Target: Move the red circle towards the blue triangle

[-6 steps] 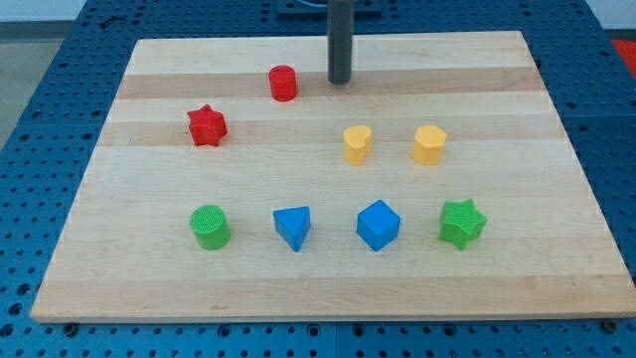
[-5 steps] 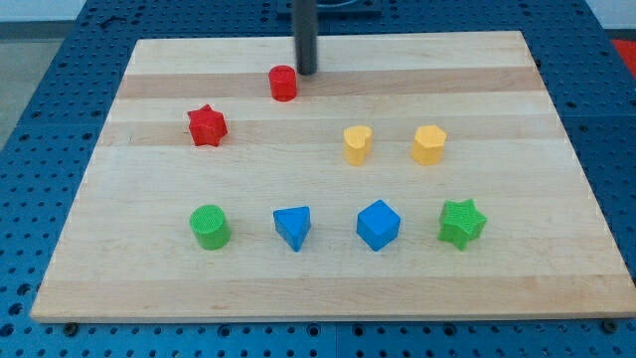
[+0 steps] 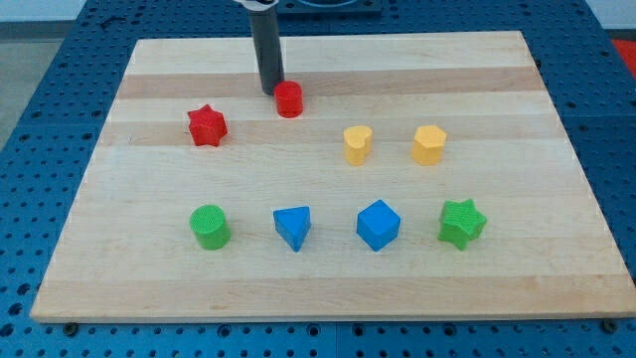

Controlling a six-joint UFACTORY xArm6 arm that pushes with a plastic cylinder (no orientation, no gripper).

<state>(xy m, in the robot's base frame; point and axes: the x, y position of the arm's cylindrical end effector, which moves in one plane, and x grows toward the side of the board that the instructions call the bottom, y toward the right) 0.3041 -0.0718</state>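
The red circle [image 3: 288, 99] stands on the wooden board [image 3: 328, 268] near the view's top, left of centre. My tip [image 3: 269, 90] is right beside it, at its upper left, touching or nearly touching. The blue triangle [image 3: 293, 227] lies well below the red circle, in the lower row of blocks.
A red star [image 3: 208, 125] lies left of the red circle. Two yellow blocks [image 3: 357, 144] [image 3: 429, 144] sit to the right of it. The lower row holds a green circle [image 3: 210, 227], a blue cube-like block [image 3: 378, 224] and a green star [image 3: 462, 222].
My tip moved left across the top of the board and ended at the red circle's upper left. The red circle shifted a little down and to the right.
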